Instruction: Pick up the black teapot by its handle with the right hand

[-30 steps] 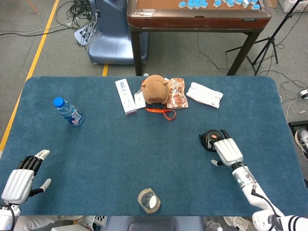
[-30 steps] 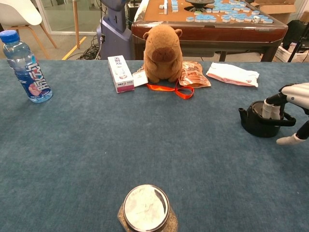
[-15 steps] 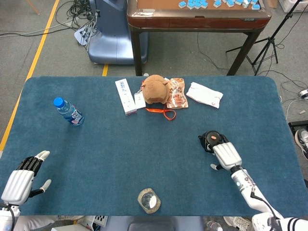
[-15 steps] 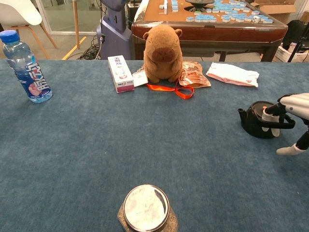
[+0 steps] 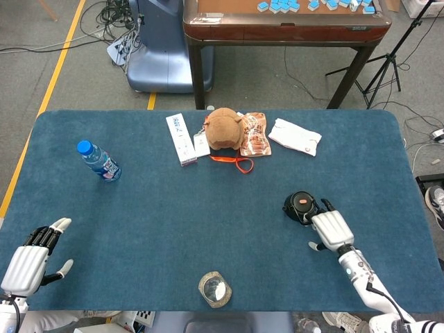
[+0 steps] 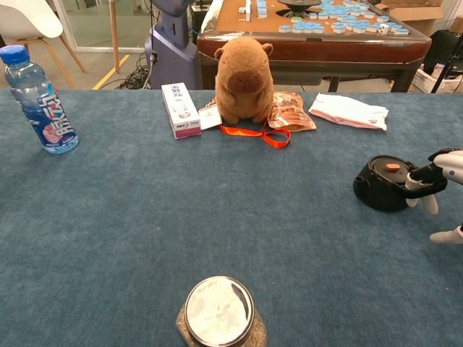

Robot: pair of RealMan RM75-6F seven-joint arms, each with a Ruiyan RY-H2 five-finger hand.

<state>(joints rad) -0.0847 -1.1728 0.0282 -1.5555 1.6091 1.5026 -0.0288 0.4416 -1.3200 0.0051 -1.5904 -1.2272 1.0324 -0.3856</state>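
Right hand (image 5: 331, 230) is at the black teapot (image 5: 300, 207); fingers now hooking its handle (image 6: 425, 189), on the teapot's side opposite the spout.

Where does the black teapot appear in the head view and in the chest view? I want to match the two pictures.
Head view: the black teapot sits right of centre on the blue table, just up-left of the right hand.
Chest view: the black teapot is at the right edge, mid-height, with the right hand at its handle.
Shared landmark: the brown plush toy at the table's far side.
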